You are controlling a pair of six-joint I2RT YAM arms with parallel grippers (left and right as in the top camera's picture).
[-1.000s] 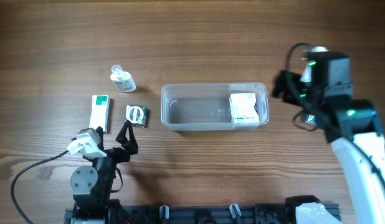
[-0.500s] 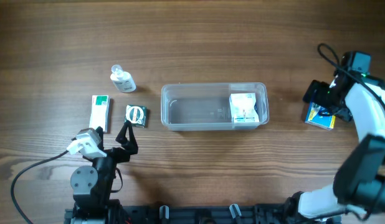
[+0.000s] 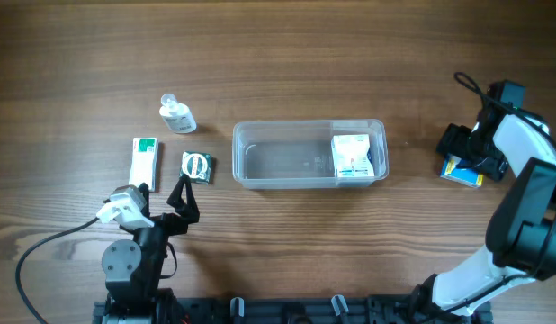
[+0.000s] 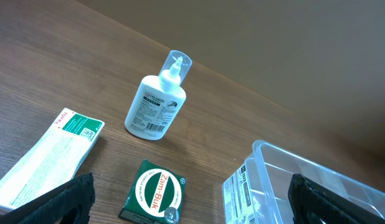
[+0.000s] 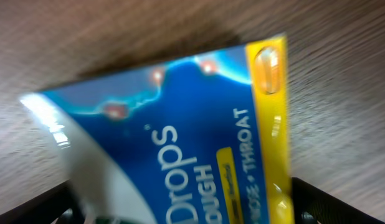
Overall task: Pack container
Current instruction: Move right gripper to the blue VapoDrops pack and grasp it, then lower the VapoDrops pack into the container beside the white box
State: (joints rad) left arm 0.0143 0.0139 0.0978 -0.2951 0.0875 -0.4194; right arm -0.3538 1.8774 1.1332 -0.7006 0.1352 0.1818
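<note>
- Container [image 3: 305, 123] holds just one white box [image 3: 352, 157].
- Right hand [image 3: 462, 153] released, drops box [image 5: 180, 143] right beneath it, not yet grasped.
- Left hand [image 3: 156, 200] released, empty; bottle [image 4: 155, 106], tin [image 4: 154, 191], carton [image 4: 46, 155] ahead, unpacked.

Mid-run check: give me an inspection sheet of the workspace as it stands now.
Surface: brown wood-grain table.
Job's things: clear plastic rectangular tub at centre, white-and-green box in its right end; blue-and-yellow throat-drops box on the table, far right.
Clutter: small white squeeze bottle, long white-and-green carton, green square Zam-Buk pack, all left of the tub.
Grippers: left gripper open, low at front left; right gripper open over the drops box.
Cables: black cable loops by the left base; black cable on the right arm.
Surroundings: black rail along the front edge.
</note>
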